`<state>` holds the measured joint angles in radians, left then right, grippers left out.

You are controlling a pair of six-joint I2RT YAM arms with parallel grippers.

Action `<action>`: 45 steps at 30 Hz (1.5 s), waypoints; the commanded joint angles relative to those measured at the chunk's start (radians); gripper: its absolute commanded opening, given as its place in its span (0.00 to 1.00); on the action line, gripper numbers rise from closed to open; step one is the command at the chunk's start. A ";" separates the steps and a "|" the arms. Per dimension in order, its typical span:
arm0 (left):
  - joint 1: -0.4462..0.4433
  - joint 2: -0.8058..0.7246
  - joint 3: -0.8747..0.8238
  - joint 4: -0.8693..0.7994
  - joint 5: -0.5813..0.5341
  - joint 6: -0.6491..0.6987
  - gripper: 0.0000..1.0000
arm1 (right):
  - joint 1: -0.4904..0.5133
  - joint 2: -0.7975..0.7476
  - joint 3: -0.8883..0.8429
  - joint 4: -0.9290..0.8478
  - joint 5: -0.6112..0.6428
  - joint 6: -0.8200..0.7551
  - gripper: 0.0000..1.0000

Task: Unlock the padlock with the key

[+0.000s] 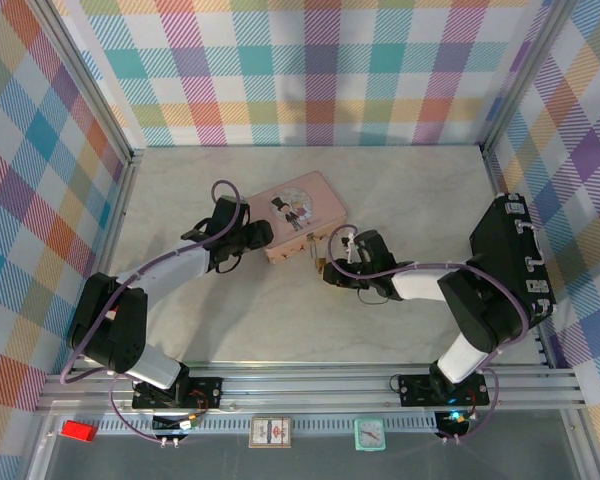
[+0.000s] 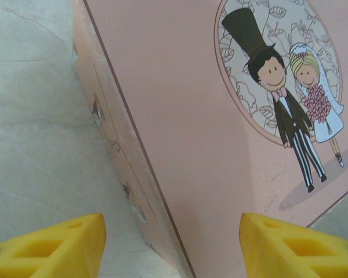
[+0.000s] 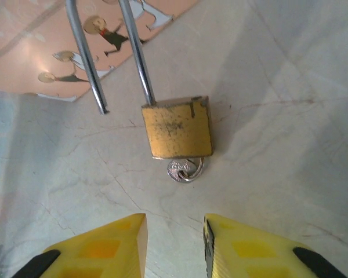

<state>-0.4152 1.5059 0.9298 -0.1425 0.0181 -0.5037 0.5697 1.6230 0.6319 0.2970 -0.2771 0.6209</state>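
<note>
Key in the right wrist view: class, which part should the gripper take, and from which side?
Probably the key's round head, the part sticking out below the padlock body; come from the open right gripper's side, opposite the shackle.

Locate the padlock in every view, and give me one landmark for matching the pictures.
Top external: the padlock sits near the centre, just off the near edge of the pink tin.
Right wrist: the padlock is at the centre, its shackle open and the key in its base.
Left wrist: the pink tin is seen close up.
Shared landmark: the pink tin, whose side wall is at the upper left in the right wrist view.
</note>
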 commanded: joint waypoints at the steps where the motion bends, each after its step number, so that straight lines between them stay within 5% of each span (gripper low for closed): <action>1: 0.014 0.022 0.035 0.024 0.017 0.002 0.62 | -0.013 -0.040 0.018 0.019 -0.005 -0.040 0.34; 23: 0.016 0.110 0.048 0.058 0.072 -0.010 0.62 | -0.062 0.211 0.205 0.155 -0.138 -0.179 0.34; 38: 0.016 0.106 0.031 0.070 0.085 -0.027 0.62 | -0.062 0.276 0.231 0.177 -0.165 -0.154 0.21; 45: 0.016 0.111 0.021 0.084 0.095 -0.051 0.60 | -0.060 0.264 0.200 0.199 -0.091 0.049 0.08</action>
<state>-0.4088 1.6093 0.9634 -0.0765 0.0906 -0.5350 0.5106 1.8862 0.8505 0.4721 -0.3992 0.5415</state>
